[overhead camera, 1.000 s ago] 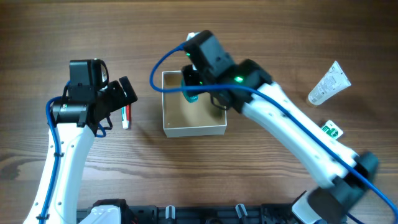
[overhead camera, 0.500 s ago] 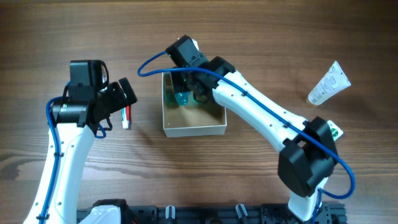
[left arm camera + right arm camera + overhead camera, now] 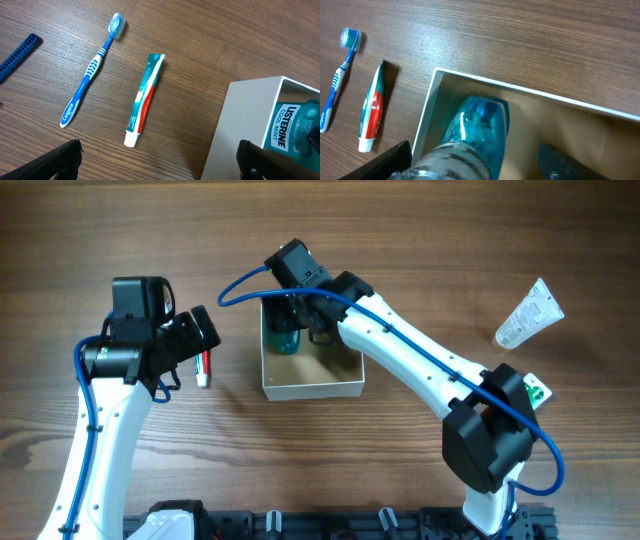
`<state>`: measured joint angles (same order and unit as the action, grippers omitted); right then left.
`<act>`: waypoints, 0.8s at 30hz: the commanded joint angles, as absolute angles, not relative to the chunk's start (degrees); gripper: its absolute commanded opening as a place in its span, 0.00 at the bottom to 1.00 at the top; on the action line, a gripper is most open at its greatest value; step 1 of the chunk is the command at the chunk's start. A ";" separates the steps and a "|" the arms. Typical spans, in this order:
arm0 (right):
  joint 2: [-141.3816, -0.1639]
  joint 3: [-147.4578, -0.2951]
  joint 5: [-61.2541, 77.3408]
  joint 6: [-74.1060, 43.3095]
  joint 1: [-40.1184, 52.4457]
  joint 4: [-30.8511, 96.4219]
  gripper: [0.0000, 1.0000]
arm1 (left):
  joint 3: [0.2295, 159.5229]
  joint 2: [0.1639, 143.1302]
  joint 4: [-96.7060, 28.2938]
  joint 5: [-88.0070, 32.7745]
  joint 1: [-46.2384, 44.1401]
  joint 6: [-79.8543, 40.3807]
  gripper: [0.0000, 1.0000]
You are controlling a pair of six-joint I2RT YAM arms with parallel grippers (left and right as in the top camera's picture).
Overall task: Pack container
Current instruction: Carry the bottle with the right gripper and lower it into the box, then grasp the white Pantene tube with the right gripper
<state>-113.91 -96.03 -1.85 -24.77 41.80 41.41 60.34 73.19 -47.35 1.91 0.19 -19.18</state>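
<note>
The container [image 3: 310, 388] is seen on the table [image 3: 400, 240] a little toward 9 o'clock of the overhead view's centre, its white walls upright and its tan inside open to the camera. A teal mouthwash bottle [image 3: 287, 340] is found inside it, in the corner toward 10 o'clock, close against the wall there. In the left wrist view its label is read as Listerine Cool Mint.

The right arm is stretched from 5 o'clock across the container, and the right gripper [image 3: 474, 152] is lowered into it around the bottle. In the right wrist view the bottle is seen between the two fingers, close to the one at 8 o'clock, while a strip of tan is seen between it and the other. The bottle is not clamped.

The left gripper [image 3: 159, 150] is held above the table at 9 o'clock of the container, apart from it, its fingers spread wide with nothing between them. Below it a toothpaste tube [image 3: 145, 100] is laid flat on the wood near the container's wall. In the left wrist view a blue toothbrush [image 3: 90, 75] is laid beside it toward 9 o'clock, apart from it, and a dark blue comb [image 3: 17, 51] is cut off by the frame edge beyond.

Well apart toward 3 o'clock in the overhead view, a white tube [image 3: 530, 313] is stood on its cap on the table, and a green-and-white packet [image 3: 534, 389] is partly hidden by the right arm.
</note>
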 commanded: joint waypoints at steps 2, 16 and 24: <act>-102.89 -96.88 -7.88 -21.08 41.15 43.59 0.88 | 61.36 73.21 -47.37 3.14 0.49 -18.24 1.00; -80.68 -96.38 -11.53 -7.31 -6.00 67.59 1.00 | 61.36 73.21 -47.35 3.14 0.49 -18.26 1.00; -91.83 -92.75 -3.99 1.17 -16.71 67.57 1.00 | 61.36 73.21 -46.94 3.14 0.49 -18.26 1.00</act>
<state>-87.13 -94.26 -8.05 -4.14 -15.81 67.33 60.36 73.19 -47.27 2.11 0.19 -19.18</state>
